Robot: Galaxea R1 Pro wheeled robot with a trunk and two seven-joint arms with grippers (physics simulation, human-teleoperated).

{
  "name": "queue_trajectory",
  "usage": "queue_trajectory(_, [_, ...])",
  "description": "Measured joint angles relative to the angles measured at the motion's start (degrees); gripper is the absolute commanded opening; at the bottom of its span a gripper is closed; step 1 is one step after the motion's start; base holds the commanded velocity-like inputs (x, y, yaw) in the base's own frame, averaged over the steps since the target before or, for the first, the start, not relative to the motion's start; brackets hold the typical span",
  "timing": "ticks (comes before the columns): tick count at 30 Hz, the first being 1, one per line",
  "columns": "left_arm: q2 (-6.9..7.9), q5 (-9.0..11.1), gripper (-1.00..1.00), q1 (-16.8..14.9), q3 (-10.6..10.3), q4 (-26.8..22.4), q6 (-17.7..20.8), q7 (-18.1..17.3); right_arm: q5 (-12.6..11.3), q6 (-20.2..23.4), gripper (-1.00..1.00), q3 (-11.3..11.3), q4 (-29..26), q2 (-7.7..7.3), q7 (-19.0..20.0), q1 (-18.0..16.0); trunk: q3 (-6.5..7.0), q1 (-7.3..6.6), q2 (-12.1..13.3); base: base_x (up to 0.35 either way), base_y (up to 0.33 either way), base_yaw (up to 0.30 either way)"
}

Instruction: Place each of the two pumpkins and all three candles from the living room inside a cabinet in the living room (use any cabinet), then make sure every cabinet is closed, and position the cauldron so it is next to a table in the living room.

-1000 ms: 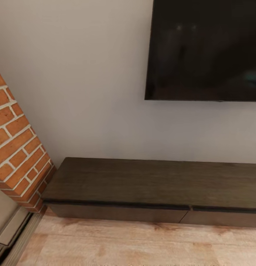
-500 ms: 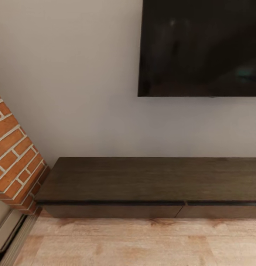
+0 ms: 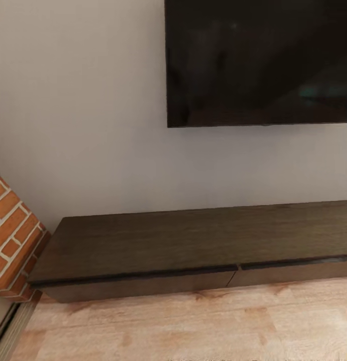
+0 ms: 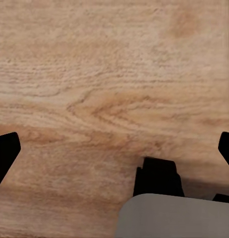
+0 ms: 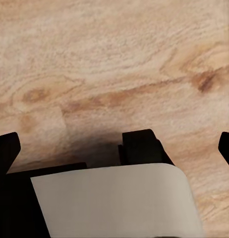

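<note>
- left gripper [image 4: 114, 148] and right gripper [image 5: 114, 146]: fingers spread wide, nothing between, plank floor [image 3: 193, 326] below
- cabinet [image 3: 183, 245] across frame centre, drawer fronts seemingly shut
- brick fireplace [image 3: 10, 240] lower left
- TV [image 3: 258, 60] upper right on wall

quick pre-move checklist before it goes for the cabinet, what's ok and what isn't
1. Cabinet in the head view: ok, it runs along the wall under the TV.
2. Drawer fronts shut: ok for the stretch seen, both flush; its far right end is cut off, cannot tell.
3. Left pincer open and empty: ok, fingertips wide apart over bare floor.
4. Right pincer open and empty: ok, same.
5. Pumpkins and candles located: not ok, none on the cabinet top or the floor shown.
6. Cabinet's left end: cannot tell if it touches the brick fireplace.
</note>
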Motion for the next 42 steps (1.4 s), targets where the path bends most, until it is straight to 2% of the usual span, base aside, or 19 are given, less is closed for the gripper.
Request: queue_trajectory(42, [0.01, 0.00, 1.00, 0.00, 0.00, 0.05, 0.00, -0.02, 0.09, 0.00, 1.00, 0.18, 0.09, 0.36, -0.04, 0.02, -3.37, 0.00, 0.00, 0.000, 0.000, -0.148])
